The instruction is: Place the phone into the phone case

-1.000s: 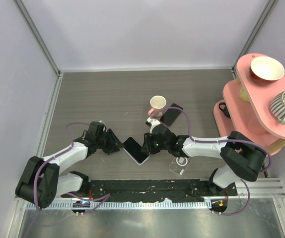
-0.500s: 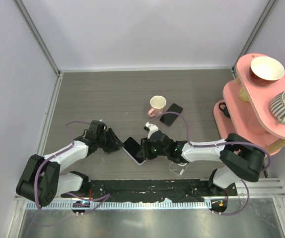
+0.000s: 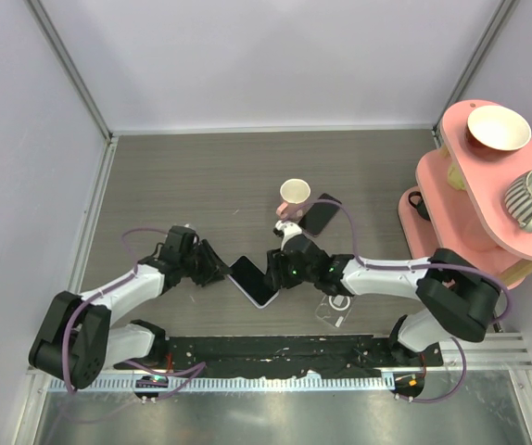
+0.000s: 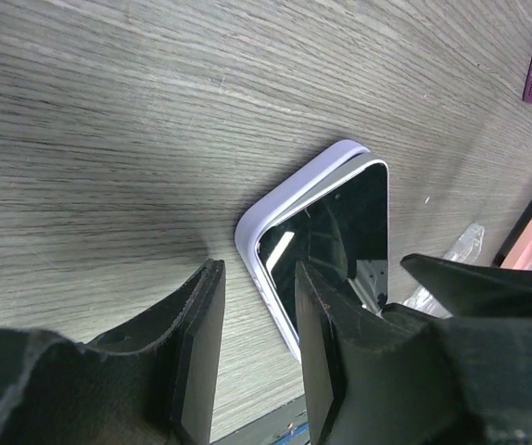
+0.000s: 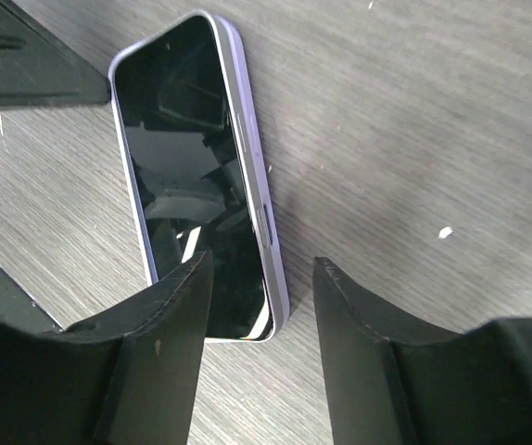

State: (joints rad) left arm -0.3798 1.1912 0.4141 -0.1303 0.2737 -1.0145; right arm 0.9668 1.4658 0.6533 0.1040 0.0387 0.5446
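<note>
between the spread left pincer (image 3: 218, 272) and spread right pincer (image 3: 274, 271) lies the phone (image 3: 255, 282).

The phone (image 3: 254, 281) lies flat on the table, dark glossy screen up, set diagonally. A lavender case (image 4: 246, 243) wraps its edges. In the left wrist view, the case rim stands slightly off the phone along one edge.

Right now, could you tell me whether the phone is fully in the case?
Mostly in: the case rims the phone, but the left wrist view shows a gap along one edge near a corner.
</note>
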